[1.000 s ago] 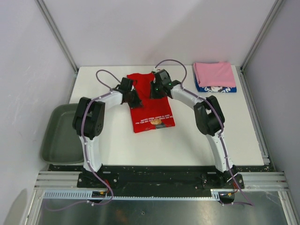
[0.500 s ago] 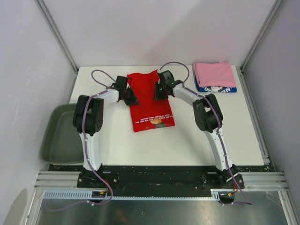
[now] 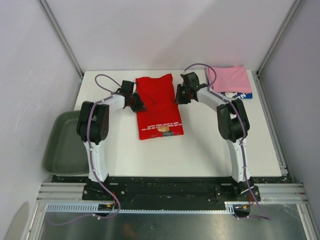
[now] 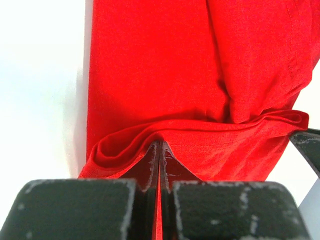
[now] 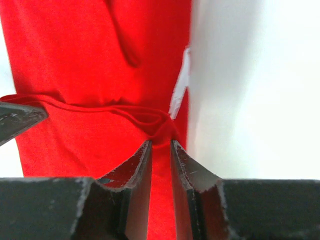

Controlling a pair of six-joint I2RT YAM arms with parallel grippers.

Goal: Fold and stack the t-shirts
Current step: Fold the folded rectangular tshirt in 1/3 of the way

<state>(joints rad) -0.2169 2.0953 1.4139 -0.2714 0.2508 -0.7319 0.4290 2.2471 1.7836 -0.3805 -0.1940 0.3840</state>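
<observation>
- The red t-shirt lies folded into a long narrow strip at the middle of the worktop, running from the upper centre of the top view down toward the centre.
- Its lower end shows white text and a small cartoon print. The upper end is plain red.
- In the left wrist view, the shirt's near hem is lifted off the layer below in a low, rippled fold. A second layer overlaps from the upper right.
- The left gripper sits at the shirt's left edge, about halfway down its length. Its fingers are pressed together, with a thin line of red cloth pinched between them.
- The right gripper sits at the shirt's right edge, opposite the left one. Its jaws stand a narrow way apart, and a bunched fold of the red hem sits between the tips, so it looks clamped on the cloth.
- Between the two grippers the hem runs as a raised ridge across the shirt's width.
- A plain pink t-shirt lies folded at the upper right of the worktop, just beside the right arm's wrist.
- It rests on a blue t-shirt with white print, whose lower edge shows beneath it.
- A grey-green tray sits off the worktop's left edge, at the middle left of the top view.
</observation>
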